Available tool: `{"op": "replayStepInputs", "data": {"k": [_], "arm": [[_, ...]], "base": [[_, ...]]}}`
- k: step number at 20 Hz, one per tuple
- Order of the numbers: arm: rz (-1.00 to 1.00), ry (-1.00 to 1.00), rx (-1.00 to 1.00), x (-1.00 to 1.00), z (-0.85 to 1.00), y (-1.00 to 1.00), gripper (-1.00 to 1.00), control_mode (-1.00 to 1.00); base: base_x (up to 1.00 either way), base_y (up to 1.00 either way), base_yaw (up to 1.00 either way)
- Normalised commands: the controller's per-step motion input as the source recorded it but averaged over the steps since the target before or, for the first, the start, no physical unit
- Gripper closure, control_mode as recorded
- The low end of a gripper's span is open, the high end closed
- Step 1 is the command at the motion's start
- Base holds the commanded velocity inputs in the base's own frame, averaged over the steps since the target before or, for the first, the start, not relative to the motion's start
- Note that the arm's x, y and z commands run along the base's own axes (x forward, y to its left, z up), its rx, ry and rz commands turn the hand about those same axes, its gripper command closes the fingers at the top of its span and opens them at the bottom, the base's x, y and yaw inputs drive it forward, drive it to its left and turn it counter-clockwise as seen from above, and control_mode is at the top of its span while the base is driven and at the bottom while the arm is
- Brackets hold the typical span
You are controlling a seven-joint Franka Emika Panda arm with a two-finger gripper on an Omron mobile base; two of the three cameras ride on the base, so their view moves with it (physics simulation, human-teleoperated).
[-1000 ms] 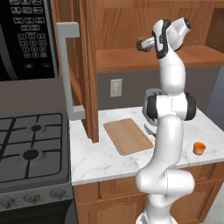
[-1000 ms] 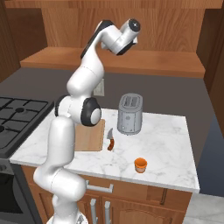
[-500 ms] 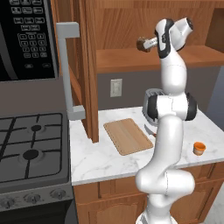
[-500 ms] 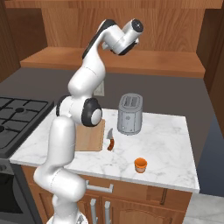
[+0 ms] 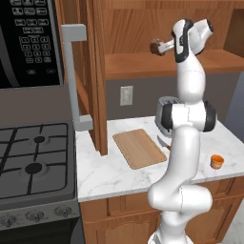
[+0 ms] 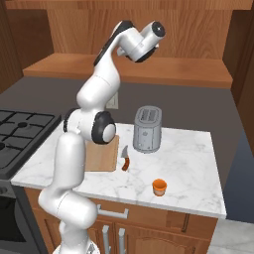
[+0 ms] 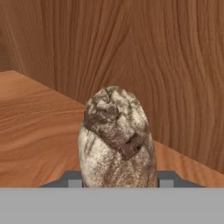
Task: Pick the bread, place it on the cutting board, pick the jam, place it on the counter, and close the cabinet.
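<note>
My gripper (image 5: 161, 46) reaches into the open cabinet (image 5: 143, 28) above its shelf and is shut on the bread (image 5: 155, 47), a dark-brown speckled chunk. In the hand view the bread (image 7: 116, 138) stands between my fingertips (image 7: 168, 178), close over the wooden shelf; I cannot tell whether it touches it. The cutting board (image 5: 139, 148) (image 6: 102, 155) lies bare on the counter (image 5: 109, 174) (image 6: 188, 163) below. The jam (image 5: 217, 161) (image 6: 159, 187), a small orange jar, stands near the counter's front right edge.
The cabinet door (image 5: 97, 71) stands open, edge-on, with its grey bar handle (image 5: 72, 76) over the counter's left end. A toaster (image 5: 164, 114) (image 6: 147, 129) and a knife (image 6: 125, 161) sit right of the board. A stove (image 5: 33, 159) and a microwave (image 5: 28, 43) are at left.
The jaws have stayed closed on the bread. The hand has barely shifted inside the cabinet.
</note>
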Motion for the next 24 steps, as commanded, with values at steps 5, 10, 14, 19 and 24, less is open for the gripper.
{"op": "replayStepInputs", "data": {"k": [5, 10, 14, 19, 24], "arm": [[0.00, -0.04, 0.00, -0.31, 0.00, 0.00, 1.00, -1.00], [0.00, -0.01, 0.00, -0.37, 0.00, 0.00, 1.00, -1.00], [-0.03, 0.00, 0.00, -0.38, 0.00, 0.00, 1.00, -1.00], [-0.04, 0.00, 0.00, -0.50, 0.00, 0.00, 1.00, -1.00], [-0.07, 0.00, 0.00, -0.61, 0.00, 0.00, 1.00, -1.00]], "base": [[0.00, 0.00, 0.00], [0.00, 0.00, 0.00], [0.00, 0.00, 0.00], [0.00, 0.00, 0.00], [0.00, 0.00, 0.00]]}}
